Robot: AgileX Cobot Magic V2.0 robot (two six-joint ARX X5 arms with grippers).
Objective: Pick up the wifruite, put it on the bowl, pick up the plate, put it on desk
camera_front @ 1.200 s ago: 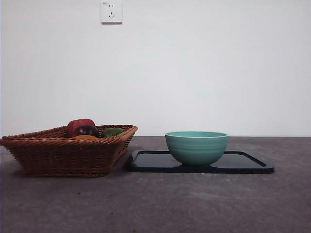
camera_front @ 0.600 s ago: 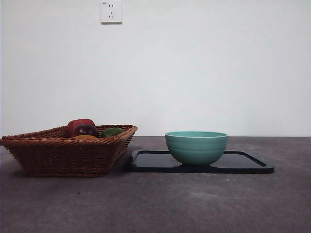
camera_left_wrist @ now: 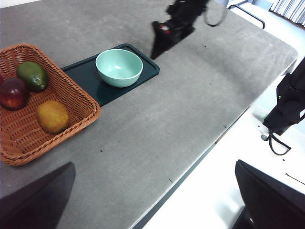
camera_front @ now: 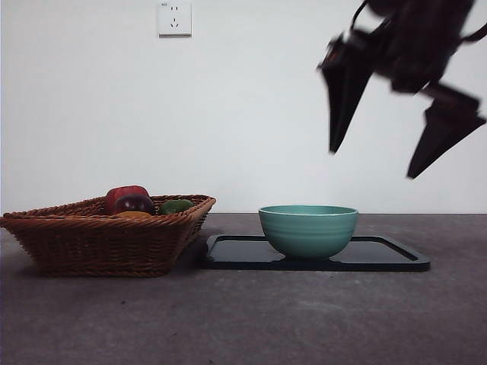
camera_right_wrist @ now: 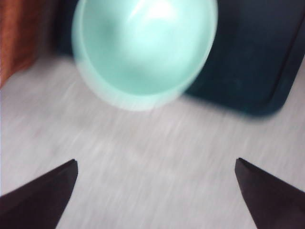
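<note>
Wifruite (camera_left_wrist: 52, 116) lies in the brown wicker basket (camera_left_wrist: 81, 98), in the part of the basket farthest from the dark red-purple fruit (camera_left_wrist: 13, 93) and the green fruit (camera_left_wrist: 32, 76), and apart from both. It is nearly round, so no long axis or pointing direction can be told; in the front view only a sliver of its orange top (camera_front: 134, 215) shows above the basket rim, in front of the red-purple fruit. The basket sits on the grey speckled surface (camera_left_wrist: 157, 129) just beside a dark flat plate (camera_left_wrist: 143, 76), their near corners almost touching. The mint-green bowl (camera_left_wrist: 119, 67) stands upright on that plate, about in the middle, its mouth up and nothing in it.

The right claw (camera_front: 407, 141) hangs in the air above the plate, on the side of the bowl away from the basket, its two black jaws spread wide apart and nothing between them; its own camera looks down, blurred, on the bowl. The left claw (camera_left_wrist: 152, 200) is high above the surface, well apart from the basket, jaws spread wide and holding nothing.
</note>
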